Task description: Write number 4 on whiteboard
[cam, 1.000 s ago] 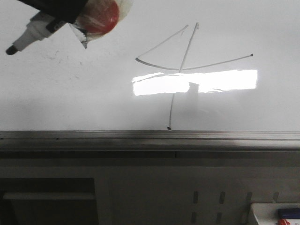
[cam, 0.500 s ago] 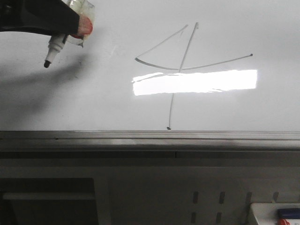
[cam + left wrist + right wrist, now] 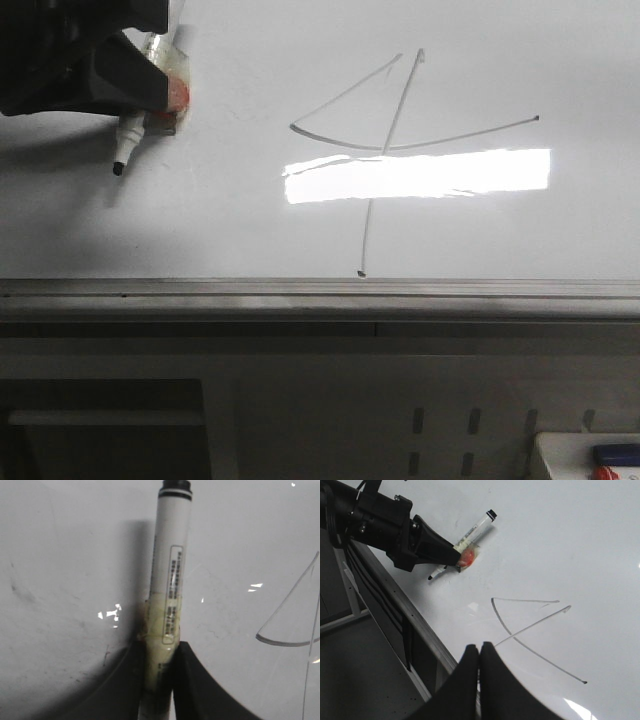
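Note:
The number 4 [image 3: 386,149] is drawn in thin dark lines on the whiteboard [image 3: 230,230]. It also shows in the right wrist view [image 3: 535,625], and its edge shows in the left wrist view [image 3: 285,643]. My left gripper [image 3: 155,95] is at the board's left part, well left of the figure. It is shut on a white marker [image 3: 128,140] wrapped in yellowish tape with a red blob. The marker's dark tip points at the board's near rim, close to the surface; I cannot tell if it touches. The grip shows in the left wrist view [image 3: 159,655]. My right gripper [image 3: 480,650] is shut and empty over the near rim.
A grey metal rim strip [image 3: 320,290] runs along the board's near edge. A bright rectangular reflection [image 3: 420,175] lies across the figure. A white tray [image 3: 560,455] with a blue and a red item sits at the lower right.
My left gripper has moved down and slightly right in the front view. The marker has swung from pointing left to pointing at the near rim and has dropped closer to the board.

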